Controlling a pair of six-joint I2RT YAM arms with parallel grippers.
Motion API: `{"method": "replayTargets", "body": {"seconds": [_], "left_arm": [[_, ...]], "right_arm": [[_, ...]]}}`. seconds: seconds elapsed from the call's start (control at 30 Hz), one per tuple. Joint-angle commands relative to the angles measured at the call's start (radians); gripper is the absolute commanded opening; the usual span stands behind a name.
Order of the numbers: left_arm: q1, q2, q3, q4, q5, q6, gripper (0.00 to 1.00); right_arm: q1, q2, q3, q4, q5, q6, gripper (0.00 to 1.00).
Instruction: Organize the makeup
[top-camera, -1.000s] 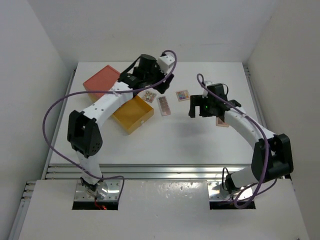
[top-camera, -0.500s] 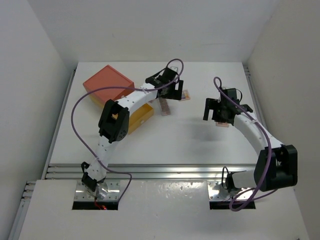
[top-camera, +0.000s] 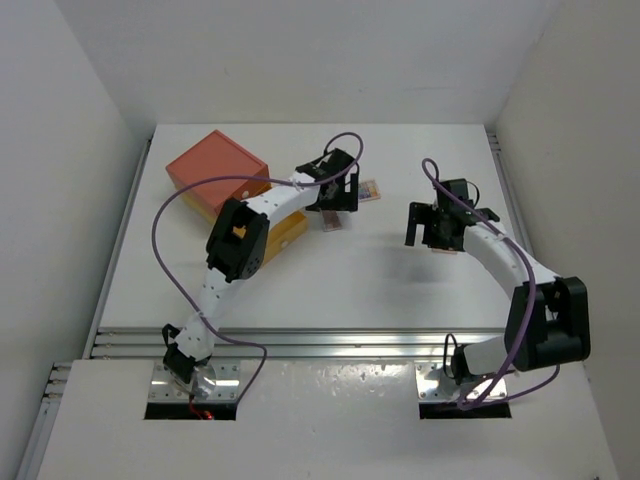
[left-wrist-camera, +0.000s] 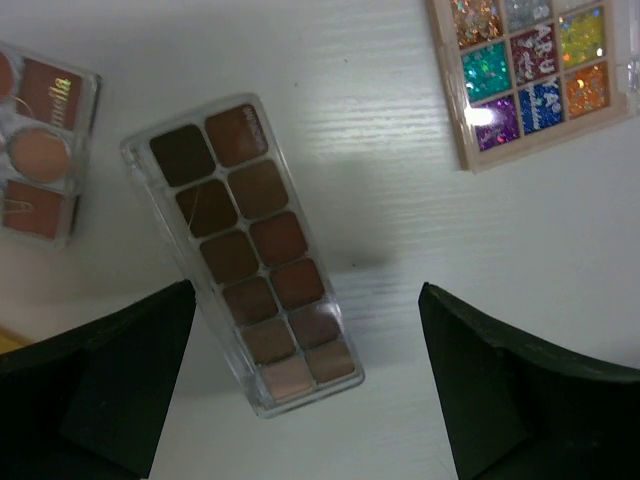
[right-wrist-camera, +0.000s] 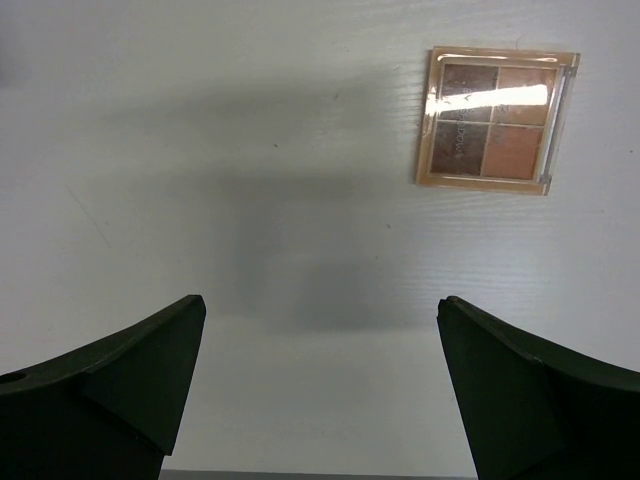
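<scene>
My left gripper (top-camera: 336, 196) is open and empty, hovering over the makeup at the back middle of the table. In the left wrist view a long clear palette of brown squares (left-wrist-camera: 246, 252) lies between its open fingers (left-wrist-camera: 100, 385), its near end reaching in well past their tips. A multicoloured glitter palette (left-wrist-camera: 528, 76) lies to the upper right and a pinkish-brown palette (left-wrist-camera: 38, 150) at the left edge. My right gripper (top-camera: 433, 228) is open and empty above bare table. A small square brown-and-peach palette (right-wrist-camera: 497, 119) lies beyond its right finger. No brushes or sticks show.
An orange box lid (top-camera: 215, 168) lies at the back left, with a yellow open box (top-camera: 286, 232) just right of it, partly under my left arm. White walls close in the table on both sides and at the back.
My left gripper came down over the palettes and now sits much lower. My right gripper moved right and slightly toward the small square palette.
</scene>
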Motion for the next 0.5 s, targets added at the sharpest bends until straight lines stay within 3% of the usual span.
{"method": "replayTargets", "body": {"seconds": [0.0, 0.23, 0.47], "left_arm": [[0.013, 0.039, 0.01, -0.014, 0.013, -0.042, 1.0], [0.044, 0.057, -0.026, -0.023, 0.013, -0.036, 1.0], [0.044, 0.088, -0.008, -0.023, 0.066, 0.008, 0.84]], "right_arm": [[0.002, 0.018, 0.038, -0.002, -0.006, -0.005, 1.0], [0.001, 0.049, 0.054, -0.008, -0.014, -0.006, 1.0], [0.002, 0.075, 0.08, -0.017, -0.008, -0.008, 1.0]]}}
